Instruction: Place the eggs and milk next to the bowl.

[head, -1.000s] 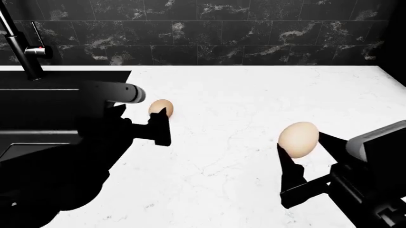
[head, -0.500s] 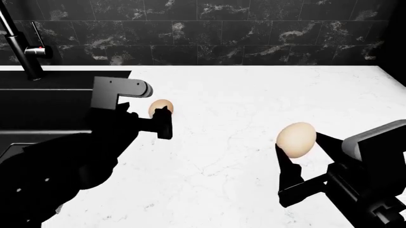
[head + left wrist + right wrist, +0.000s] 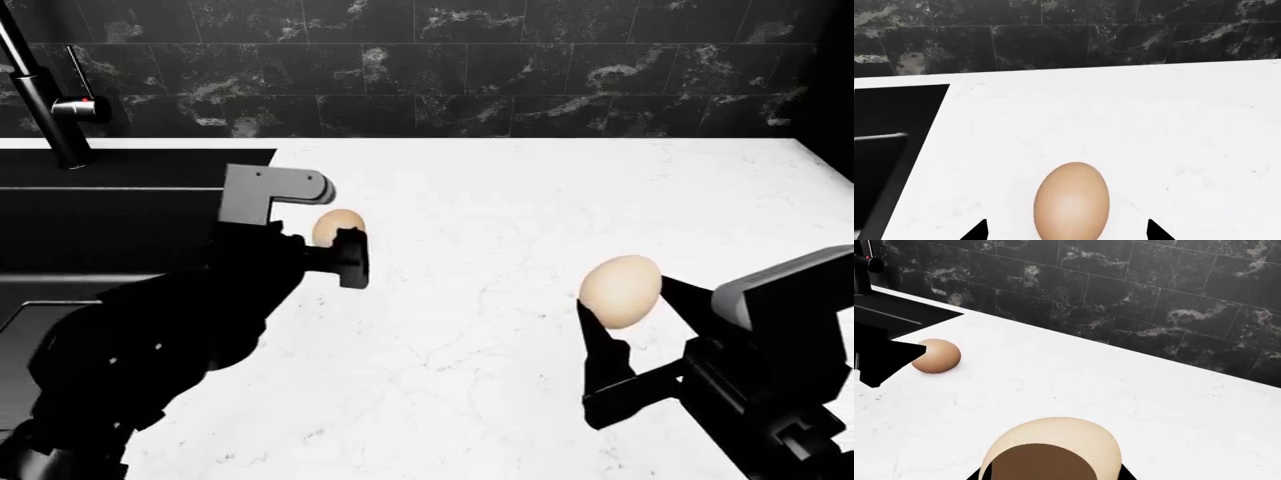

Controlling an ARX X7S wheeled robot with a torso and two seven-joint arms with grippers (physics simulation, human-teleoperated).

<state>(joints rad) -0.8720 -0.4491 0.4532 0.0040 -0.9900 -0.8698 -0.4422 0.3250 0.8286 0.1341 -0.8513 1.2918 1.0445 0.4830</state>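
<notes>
One tan egg [image 3: 336, 226] lies on the white counter [image 3: 534, 200] beside the sink. My left gripper [image 3: 344, 250] is open right at it, its fingertips still just short of the egg [image 3: 1071, 201]. My right gripper [image 3: 638, 310] is shut on the second egg [image 3: 621, 291] and holds it above the counter at the right; that egg fills the near part of the right wrist view [image 3: 1051, 450], where the first egg [image 3: 937, 356] also shows. The milk and the bowl are out of view.
A black sink [image 3: 94, 220] with a black faucet [image 3: 47, 100] lies at the left. A black marble tiled wall [image 3: 467, 65] runs along the back. The counter's right edge [image 3: 821, 160] is near the far right.
My left gripper has moved forward to the egg by the sink, its fingers not yet around it. My right gripper with its egg has stayed almost still.
</notes>
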